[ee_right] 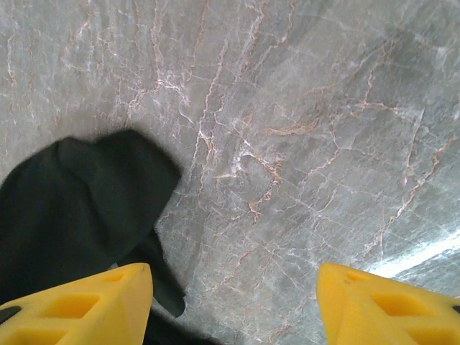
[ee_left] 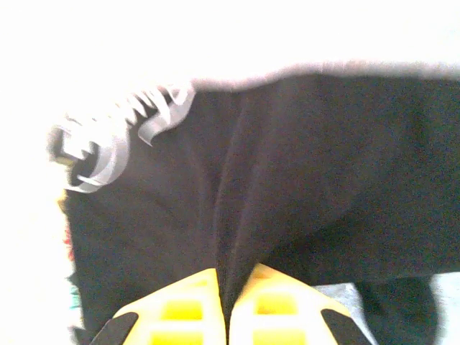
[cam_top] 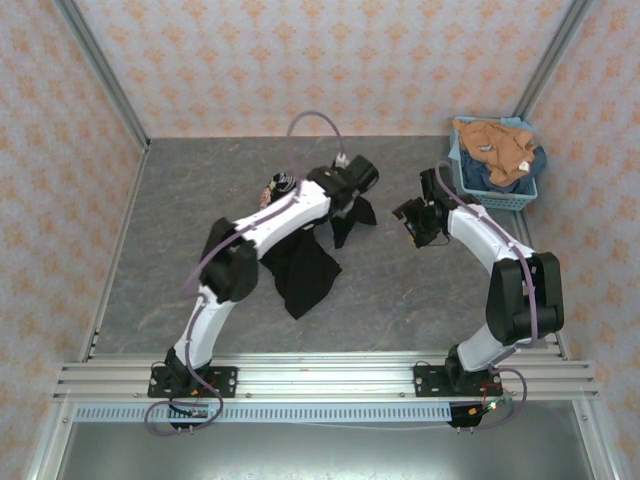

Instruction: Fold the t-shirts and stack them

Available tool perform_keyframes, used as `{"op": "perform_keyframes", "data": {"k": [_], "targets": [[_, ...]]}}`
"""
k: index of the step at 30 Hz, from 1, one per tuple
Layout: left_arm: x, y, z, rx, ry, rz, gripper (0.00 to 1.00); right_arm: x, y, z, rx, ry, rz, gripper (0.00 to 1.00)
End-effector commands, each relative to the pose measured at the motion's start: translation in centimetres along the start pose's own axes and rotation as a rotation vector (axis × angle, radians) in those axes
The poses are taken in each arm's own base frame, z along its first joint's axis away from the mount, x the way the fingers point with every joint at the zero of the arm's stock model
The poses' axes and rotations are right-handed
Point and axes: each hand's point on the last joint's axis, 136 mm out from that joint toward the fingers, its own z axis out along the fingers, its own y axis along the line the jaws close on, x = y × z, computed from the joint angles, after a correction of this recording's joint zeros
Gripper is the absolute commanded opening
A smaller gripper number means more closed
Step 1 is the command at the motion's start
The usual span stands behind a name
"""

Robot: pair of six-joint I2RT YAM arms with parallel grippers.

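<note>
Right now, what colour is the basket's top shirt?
Orange-tan shirt, best in the top external view.

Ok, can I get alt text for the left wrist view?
The left gripper is shut on a raised fold of the black tee, its yellow fingers pinching the cloth at the bottom edge. White marks show at the tee's upper left, and a grey patch of table shows at lower right.
</note>
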Motion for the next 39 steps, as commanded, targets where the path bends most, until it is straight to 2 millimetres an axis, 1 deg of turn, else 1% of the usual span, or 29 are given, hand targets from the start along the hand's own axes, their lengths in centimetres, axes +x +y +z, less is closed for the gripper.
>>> {"op": "perform_keyframes", "data": {"k": [1,4,7,9,10,11,12,14,17,18,21,24,26,28,31,33,34,36,38,39], "targets": [[-3.0,5.7,-8.7,0.024,-0.136,-0.145,0.00,-1.3,1.4,-1.2,-0.009,-0.053,-0.060,0.62],[-2.6,10.0,-12.6,0.021,-0.191,-0.228,0.00,-1.4,2.5,-0.8,-0.030,-0.051,-0.081,0.62],[-1.6,15.8,-16.6,-0.032,-0.275,-0.355,0.00,-0.6,4.1,-0.3,-0.047,-0.041,-0.129,0.62],[0.0,20.7,-19.1,-0.103,-0.332,-0.463,0.00,0.7,5.7,0.3,-0.068,-0.021,-0.176,0.62],[1.0,22.6,-20.1,-0.135,-0.358,-0.507,0.00,1.5,6.5,0.7,-0.075,-0.008,-0.196,0.62],[2.2,24.5,-20.9,-0.167,-0.383,-0.550,0.00,2.5,7.5,1.1,-0.088,0.003,-0.218,0.63],[3.5,26.0,-21.3,-0.191,-0.396,-0.581,0.00,3.5,8.5,1.7,-0.101,0.019,-0.238,0.63],[6.0,27.9,-21.0,-0.203,-0.382,-0.637,0.00,5.8,10.4,2.8,-0.127,0.051,-0.265,0.65],[9.3,29.3,-20.2,-0.231,-0.332,-0.682,0.00,9.5,12.9,5.3,-0.172,0.128,-0.250,0.67],[10.2,29.4,-20.0,-0.239,-0.324,-0.686,0.00,10.7,13.7,6.4,-0.192,0.157,-0.228,0.67],[12.2,29.7,-19.8,-0.266,-0.322,-0.705,0.00,13.3,15.8,8.9,-0.247,0.215,-0.168,0.67],[13.8,29.7,-19.3,-0.285,-0.300,-0.694,0.00,15.4,18.1,10.2,-0.302,0.244,-0.136,0.67],[14.4,29.5,-19.0,-0.283,-0.283,-0.681,0.00,16.8,19.2,10.9,-0.315,0.270,-0.122,0.67],[14.7,29.2,-18.8,-0.274,-0.271,-0.674,0.00,18.6,19.6,11.7,-0.312,0.309,-0.106,0.67],[14.7,29.0,-18.8,-0.259,-0.269,-0.670,0.00,21.5,18.8,12.7,-0.285,0.370,-0.072,0.67],[14.4,28.9,-18.8,-0.250,-0.272,-0.671,0.00,22.8,17.2,12.9,-0.228,0.395,-0.055,0.67],[14.2,28.9,-18.9,-0.249,-0.271,-0.671,0.00,23.3,15.9,12.8,-0.176,0.396,-0.055,0.67],[13.7,28.7,-18.9,-0.231,-0.270,-0.671,0.00,23.4,14.4,11.9,-0.126,0.377,-0.074,0.66],[13.1,28.3,-18.7,-0.208,-0.267,-0.671,0.00,22.3,12.4,10.0,-0.033,0.308,-0.136,0.66],[12.9,28.1,-18.6,-0.197,-0.266,-0.674,0.00,21.7,11.9,9.2,-0.007,0.282,-0.163,0.66]]}}
